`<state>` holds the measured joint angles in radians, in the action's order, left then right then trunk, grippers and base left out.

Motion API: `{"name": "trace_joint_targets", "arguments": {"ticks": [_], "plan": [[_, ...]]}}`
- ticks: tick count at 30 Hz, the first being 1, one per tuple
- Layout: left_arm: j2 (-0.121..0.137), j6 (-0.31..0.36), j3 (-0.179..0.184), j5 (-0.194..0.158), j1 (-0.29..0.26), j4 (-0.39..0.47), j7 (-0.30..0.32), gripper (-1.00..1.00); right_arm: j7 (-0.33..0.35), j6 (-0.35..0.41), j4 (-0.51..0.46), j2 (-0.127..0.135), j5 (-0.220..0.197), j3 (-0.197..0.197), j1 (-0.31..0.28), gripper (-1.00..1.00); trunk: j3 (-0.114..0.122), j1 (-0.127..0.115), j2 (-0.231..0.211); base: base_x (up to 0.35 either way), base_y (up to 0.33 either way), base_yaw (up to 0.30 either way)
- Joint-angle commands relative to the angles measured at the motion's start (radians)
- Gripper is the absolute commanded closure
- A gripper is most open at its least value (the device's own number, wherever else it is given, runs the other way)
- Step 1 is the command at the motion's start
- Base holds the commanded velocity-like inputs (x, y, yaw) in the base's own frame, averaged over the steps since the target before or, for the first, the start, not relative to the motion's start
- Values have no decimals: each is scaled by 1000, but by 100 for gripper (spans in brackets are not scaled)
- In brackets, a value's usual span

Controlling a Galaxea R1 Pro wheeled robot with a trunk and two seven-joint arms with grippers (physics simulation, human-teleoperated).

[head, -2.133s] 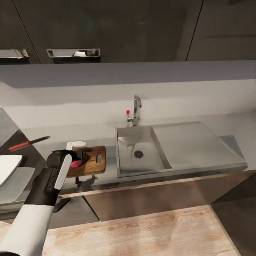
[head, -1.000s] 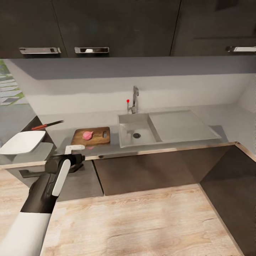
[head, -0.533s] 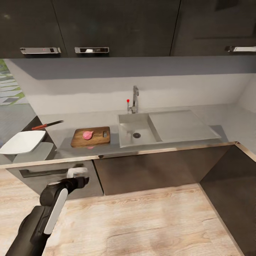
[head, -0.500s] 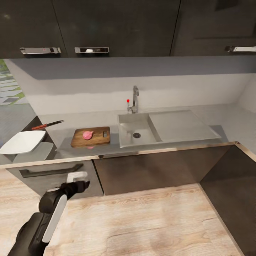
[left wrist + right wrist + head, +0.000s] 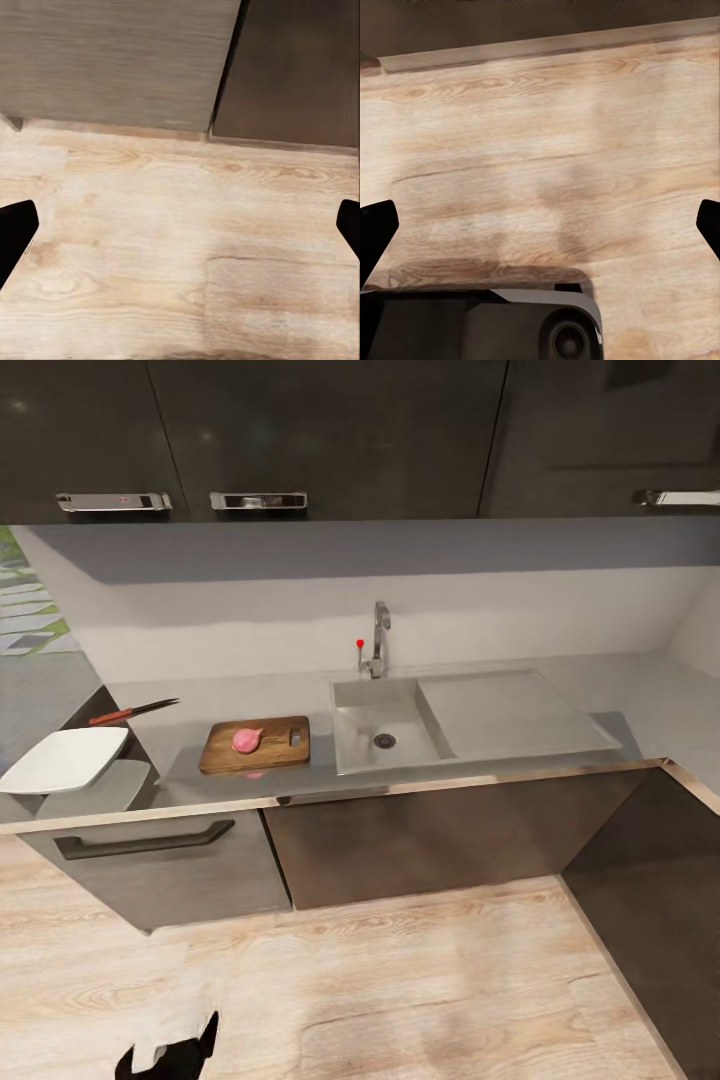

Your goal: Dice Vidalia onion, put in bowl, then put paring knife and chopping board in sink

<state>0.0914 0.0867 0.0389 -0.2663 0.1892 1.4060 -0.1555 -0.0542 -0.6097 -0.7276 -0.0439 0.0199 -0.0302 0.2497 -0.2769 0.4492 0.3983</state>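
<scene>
The Vidalia onion, a pink lump, lies on the brown chopping board, left of the sink. Further left on the grey countertop lies the paring knife, red handle pointing left. The white square bowl rests at the counter's left end. My left gripper hangs low over the wooden floor, well away from the counter, open and holding nothing; its tip shows at the head view's lower edge. My right gripper is also open and empty above the floor.
A chrome tap with a red knob stands behind the basin, and the drainboard lies to its right. Dark cabinet fronts run under the counter, turning a corner at the right. Light wooden floor spreads before them. The robot's base shows below the right gripper.
The camera has pulled back from the counter. My left arm let go of the onion on the board, drew back and sank to the bottom of the view.
</scene>
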Motion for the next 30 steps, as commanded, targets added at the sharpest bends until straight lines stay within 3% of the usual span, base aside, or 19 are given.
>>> {"name": "trace_joint_targets", "arguments": {"ticks": [1,5,7,16,30], "plan": [[12,-54,3,-7,20,-35,5,-100,-6,-1,-2,0,2,-2,0,-100,-1,1,2,0,0,0],[67,-217,1,-6,50,-190,78,-100,-6,0,-29,0,2,-2,0,-100,-1,1,2,0,0,0],[75,-239,-3,-7,53,-253,89,-100,-6,0,-35,1,1,-2,0,-100,-1,1,2,0,0,0],[81,-252,-5,-7,55,-383,97,-100,-7,1,-12,0,-1,-2,0,-100,-1,1,2,0,0,8],[80,-252,-7,-8,55,-447,97,-100,-8,1,13,1,-35,-1,0,-100,-1,1,2,0,0,266]]}}
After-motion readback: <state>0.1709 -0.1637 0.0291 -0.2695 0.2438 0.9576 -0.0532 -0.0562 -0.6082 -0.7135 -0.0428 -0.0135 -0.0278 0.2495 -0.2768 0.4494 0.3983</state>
